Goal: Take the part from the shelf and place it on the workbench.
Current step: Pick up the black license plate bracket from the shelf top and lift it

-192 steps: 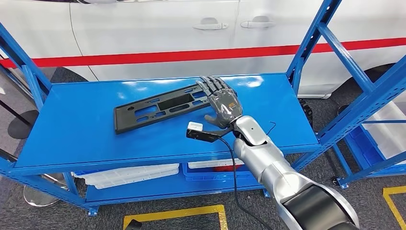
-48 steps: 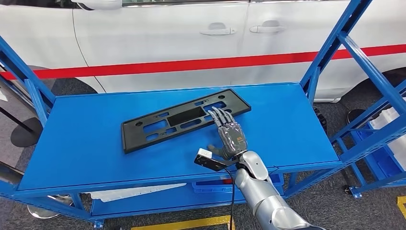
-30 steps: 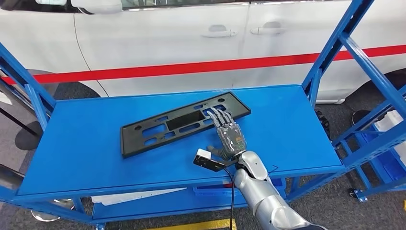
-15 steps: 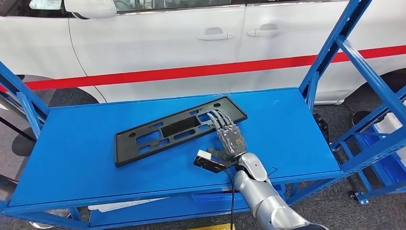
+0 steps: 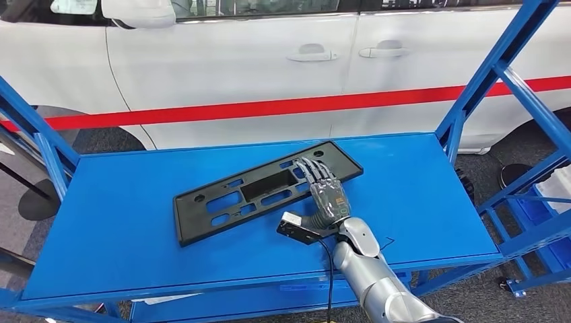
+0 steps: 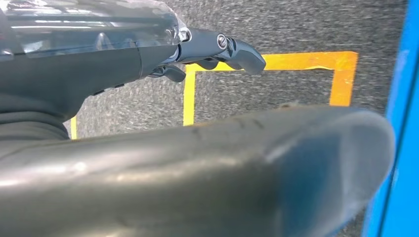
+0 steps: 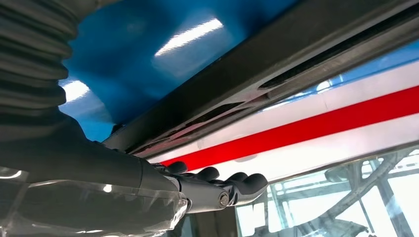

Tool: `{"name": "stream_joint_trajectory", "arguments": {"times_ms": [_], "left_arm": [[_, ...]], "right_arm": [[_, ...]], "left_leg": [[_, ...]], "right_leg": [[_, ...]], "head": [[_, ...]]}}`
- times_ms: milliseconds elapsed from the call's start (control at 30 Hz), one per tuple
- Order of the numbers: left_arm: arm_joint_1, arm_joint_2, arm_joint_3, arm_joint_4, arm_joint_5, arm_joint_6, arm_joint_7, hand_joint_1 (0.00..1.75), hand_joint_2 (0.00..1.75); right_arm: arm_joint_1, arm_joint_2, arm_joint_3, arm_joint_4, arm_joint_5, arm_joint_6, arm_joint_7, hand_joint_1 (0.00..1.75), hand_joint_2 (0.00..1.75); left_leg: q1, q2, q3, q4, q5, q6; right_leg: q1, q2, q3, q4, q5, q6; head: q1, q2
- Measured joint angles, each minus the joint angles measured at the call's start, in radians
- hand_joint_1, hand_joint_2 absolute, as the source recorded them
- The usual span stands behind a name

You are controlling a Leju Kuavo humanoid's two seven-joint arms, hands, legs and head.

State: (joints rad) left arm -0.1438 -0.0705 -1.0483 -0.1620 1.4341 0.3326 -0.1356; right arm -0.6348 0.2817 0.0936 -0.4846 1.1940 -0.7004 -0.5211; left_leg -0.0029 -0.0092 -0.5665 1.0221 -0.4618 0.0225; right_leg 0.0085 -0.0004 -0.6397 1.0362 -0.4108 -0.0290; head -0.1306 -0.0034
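The part is a long black plastic plate with cut-outs (image 5: 249, 195), lying flat and slanted on the blue shelf top (image 5: 121, 222). My right hand (image 5: 326, 195) lies over the plate's right end, fingers stretched across its top and the thumb off its near edge on the shelf. In the right wrist view the plate's dark edge (image 7: 276, 64) runs past the fingers (image 7: 222, 185); I see no grip around it. My left hand (image 6: 217, 47) hangs beside my body above the floor and holds nothing.
A white car with a red stripe (image 5: 269, 60) stands close behind the shelf. Blue slanted shelf posts (image 5: 498, 67) rise on the right, another on the left (image 5: 27, 114). Yellow floor tape (image 6: 341, 74) lies beside the shelf's blue edge (image 6: 400, 98).
The whole view has shifted as the camera moved. My right hand has stayed on the plate's right end, its fingers now a little further across the plate.
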Motion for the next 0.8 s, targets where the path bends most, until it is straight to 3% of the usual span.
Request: {"name": "stream_joint_trajectory", "arguments": {"times_ms": [33,133,167,367,500,800], "left_arm": [[-0.001,-0.001,0.0,0.0,-0.001,0.0,0.002,0.0,0.0],[-0.002,-0.002,0.0,0.0,-0.004,0.001,0.007,0.0,0.0],[-0.002,-0.002,0.0,0.0,-0.005,0.001,0.007,0.0,0.0],[-0.005,-0.002,0.0,0.0,-0.01,0.002,0.012,0.0,0.0],[-0.006,-0.001,0.0,0.0,-0.01,0.006,0.016,0.0,0.0],[-0.005,-0.002,0.002,0.0,-0.01,0.02,0.015,0.0,0.0]], "right_arm": [[0.001,-0.001,0.0,0.0,-0.001,0.0,-0.001,0.0,0.44],[0.006,-0.004,0.002,0.001,-0.008,0.0,-0.006,0.0,1.75],[0.006,-0.004,0.003,0.003,-0.011,0.0,-0.007,0.0,1.75],[0.0,-0.005,0.021,0.015,-0.018,-0.001,0.007,0.0,1.75],[-0.005,-0.009,0.037,0.022,-0.044,-0.001,0.014,1.75,1.75],[-0.014,-0.031,0.072,0.048,-0.159,0.028,0.004,1.75,1.75]], "left_leg": [[0.0,0.001,0.001,-0.002,-0.002,-0.004],[0.0,0.003,0.005,-0.006,-0.004,-0.003],[0.0,0.004,0.006,-0.007,-0.005,-0.002],[0.001,0.004,0.014,-0.015,-0.006,-0.009],[0.001,0.004,0.019,-0.017,-0.007,-0.011],[0.003,0.004,0.023,-0.017,-0.006,-0.012]], "right_leg": [[0.003,-0.001,0.005,-0.01,-0.003,-0.003],[0.002,0.0,0.011,-0.023,0.001,0.017],[0.001,0.0,0.012,-0.025,0.001,0.023],[0.002,0.0,0.015,-0.024,-0.004,0.016],[0.002,0.0,0.019,-0.024,-0.006,0.014],[0.001,0.0,0.023,-0.024,-0.006,0.014]], "head": [[0.0,0.0],[0.0,0.0],[0.0,0.0],[0.0,0.0],[0.0,0.0],[0.0,0.0]]}}
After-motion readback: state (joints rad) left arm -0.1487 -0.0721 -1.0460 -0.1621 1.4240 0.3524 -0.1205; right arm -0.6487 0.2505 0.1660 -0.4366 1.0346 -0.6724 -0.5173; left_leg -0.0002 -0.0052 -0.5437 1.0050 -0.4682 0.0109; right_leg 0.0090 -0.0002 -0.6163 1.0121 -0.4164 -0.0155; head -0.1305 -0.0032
